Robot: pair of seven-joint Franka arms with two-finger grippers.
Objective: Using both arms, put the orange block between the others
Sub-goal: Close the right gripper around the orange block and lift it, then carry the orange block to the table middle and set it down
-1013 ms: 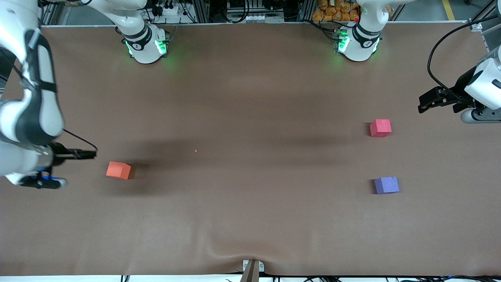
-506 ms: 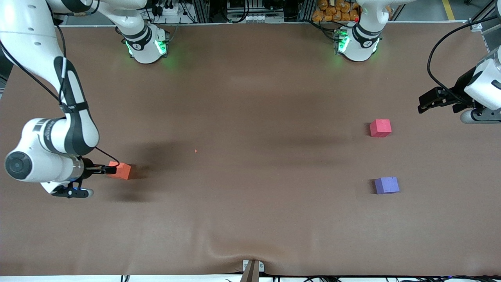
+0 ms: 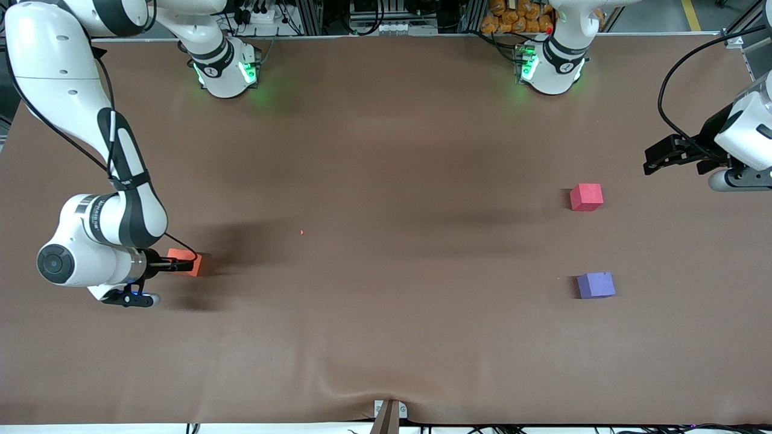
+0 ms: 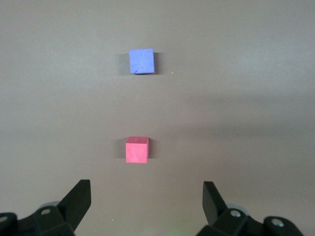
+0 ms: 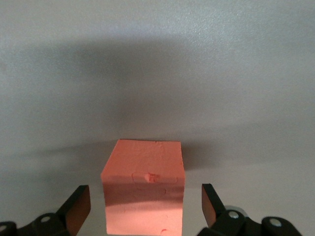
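Note:
The orange block (image 3: 193,264) lies on the brown table at the right arm's end. My right gripper (image 3: 181,263) has come down low at it and stands open. In the right wrist view the orange block (image 5: 142,187) sits between the two black fingertips (image 5: 78,202), with a gap on each side. The pinkish-red cube (image 3: 586,197) and the purple-blue cube (image 3: 596,285) rest at the left arm's end, the purple one nearer the front camera. My left gripper (image 3: 654,158) waits open in the air beside them. Its wrist view shows the red cube (image 4: 137,149) and the purple cube (image 4: 141,61).
Both green-lit arm bases (image 3: 226,69) stand along the table's back edge. A metal clamp (image 3: 389,413) sits at the front edge, where the brown cloth (image 3: 386,337) wrinkles. A tiny red speck (image 3: 301,231) lies mid-table. A black cable (image 3: 669,78) loops above the left arm.
The right arm has swung in toward the orange block, and its open fingers now stand on either side of it. The left arm and all three cubes have stayed put.

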